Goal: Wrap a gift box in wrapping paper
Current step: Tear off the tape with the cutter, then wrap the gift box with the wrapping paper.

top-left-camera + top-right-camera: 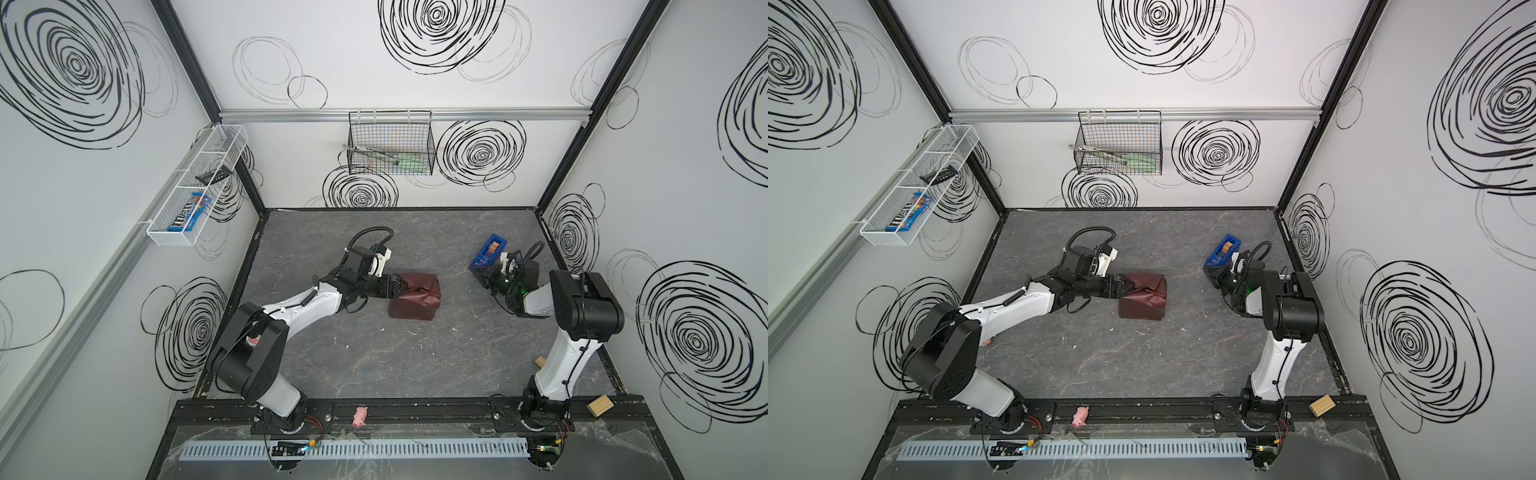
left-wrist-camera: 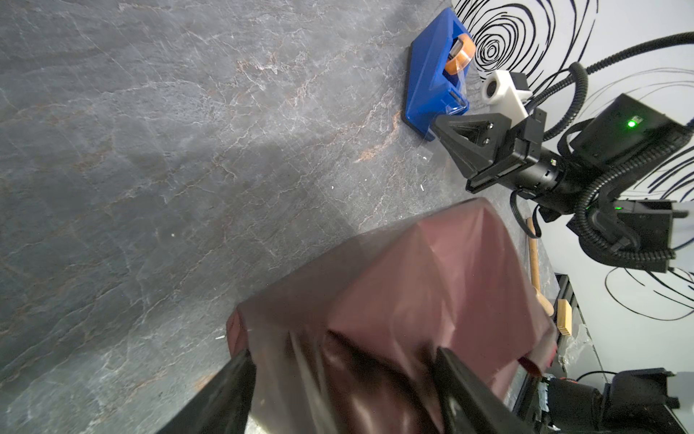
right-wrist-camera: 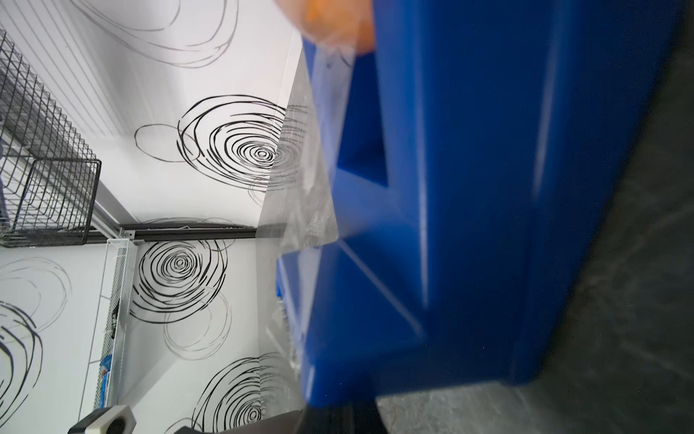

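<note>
The maroon wrapping paper (image 1: 419, 299) (image 1: 1148, 301) (image 2: 413, 293) is folded into a boxy parcel mid-table. The gift box is hidden under it. My left gripper (image 1: 402, 286) (image 1: 1129, 286) (image 2: 345, 357) is open. Its spread fingers (image 2: 240, 375) press on the creased paper at the parcel's left end, and the gap between them is narrower than the parcel. My right gripper (image 1: 482, 276) (image 1: 1217, 279) (image 2: 437, 122) (image 3: 338, 417) is shut at the near end of the bright-blue tape dispenser (image 1: 489, 252) (image 3: 488, 188). A clear tape strip (image 3: 300, 169) runs from the orange roll to its tips.
Wooden blocks (image 1: 600, 405) (image 1: 540, 360) lie at the front right, and a pink toy pig (image 1: 360, 415) sits on the front rail. A black wire basket (image 1: 390, 143) hangs on the back wall and a white one (image 1: 195, 187) on the left wall. A wooden mallet (image 2: 533, 263) lies beyond the parcel.
</note>
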